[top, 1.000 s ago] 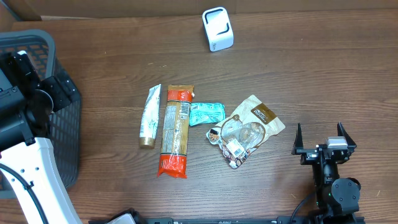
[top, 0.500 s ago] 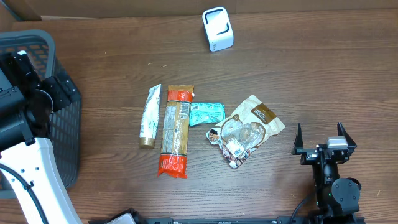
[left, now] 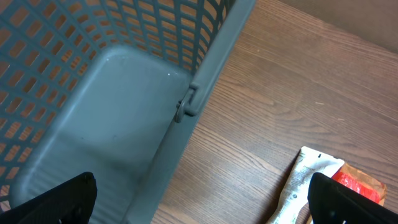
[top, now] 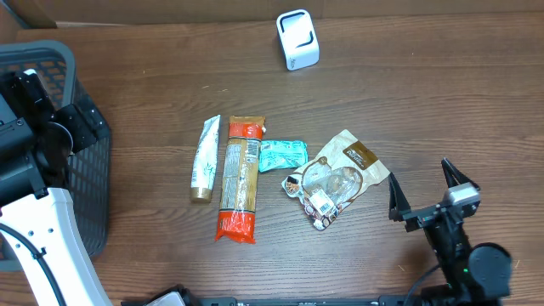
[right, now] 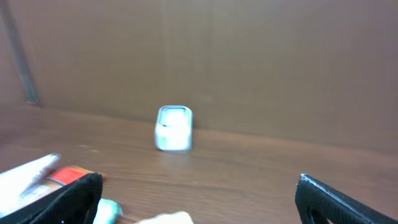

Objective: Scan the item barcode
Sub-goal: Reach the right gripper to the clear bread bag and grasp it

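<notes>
**Overhead and wrist views of the scanning station.** We are viewing a wooden worktop (top: pixel 442 93) from above and from both wrists. The items are lying in a cluster at the middle of the worktop. A white tube (top: pixel 205 159) is lying at the left, with a long packet (top: pixel 239 178) with red ends just beside it. A small teal packet (top: pixel 282 155) is lying just right of that, and a clear pouch (top: pixel 337 178) with a brown label is lying at the right end. All four are resting on the wood, apart from both tools. The white scanner (top: pixel 297 39) is standing alone at the far edge, well apart from the cluster.

The right tool (top: pixel 418 170) is hovering at the near right, just right of the clear pouch. Its jaws are standing wide apart and gripping nothing. Its wrist camera is facing the scanner (right: pixel 173 128), framed between the two fingers (right: pixel 68 199).

The left tool (left: pixel 200 186) is hanging above the grey mesh basket (top: pixel 34 53) at the left edge, its jaws likewise spread wide and empty. Its wrist view is showing the basket (left: pixel 211 74) below, with the tube (left: pixel 308 180) and a red corner of the long packet (left: pixel 360 183) to the right.
</notes>
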`<move>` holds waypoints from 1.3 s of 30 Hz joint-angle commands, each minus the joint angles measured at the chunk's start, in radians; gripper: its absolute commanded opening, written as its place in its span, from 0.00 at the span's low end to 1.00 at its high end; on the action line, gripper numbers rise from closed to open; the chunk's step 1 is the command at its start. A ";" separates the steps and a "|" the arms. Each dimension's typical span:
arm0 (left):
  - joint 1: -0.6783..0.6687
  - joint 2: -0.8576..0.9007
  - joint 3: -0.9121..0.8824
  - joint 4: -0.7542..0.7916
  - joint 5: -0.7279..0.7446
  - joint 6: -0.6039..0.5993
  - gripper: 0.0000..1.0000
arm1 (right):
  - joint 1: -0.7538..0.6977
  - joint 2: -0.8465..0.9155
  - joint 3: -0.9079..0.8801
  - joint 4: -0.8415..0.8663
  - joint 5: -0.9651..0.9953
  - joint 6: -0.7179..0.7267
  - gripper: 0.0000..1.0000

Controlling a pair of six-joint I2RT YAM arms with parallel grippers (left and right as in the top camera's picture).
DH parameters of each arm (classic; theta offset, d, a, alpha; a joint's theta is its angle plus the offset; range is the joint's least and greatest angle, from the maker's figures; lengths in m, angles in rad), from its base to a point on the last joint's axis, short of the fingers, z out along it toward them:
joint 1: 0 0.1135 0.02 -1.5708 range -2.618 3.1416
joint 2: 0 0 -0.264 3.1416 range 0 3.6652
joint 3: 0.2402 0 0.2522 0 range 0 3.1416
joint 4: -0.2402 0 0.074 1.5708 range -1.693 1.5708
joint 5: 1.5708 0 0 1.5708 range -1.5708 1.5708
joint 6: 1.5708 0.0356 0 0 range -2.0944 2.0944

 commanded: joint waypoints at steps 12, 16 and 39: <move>0.003 0.005 -0.006 0.000 0.012 0.027 1.00 | 0.004 0.527 0.572 -0.391 -0.562 0.111 1.00; 0.003 0.005 -0.006 0.000 0.012 0.027 1.00 | 0.004 0.613 0.573 -0.380 -0.719 0.111 1.00; 0.003 0.005 -0.006 0.000 0.012 0.027 1.00 | 0.308 1.375 0.764 -0.372 -0.526 0.382 1.00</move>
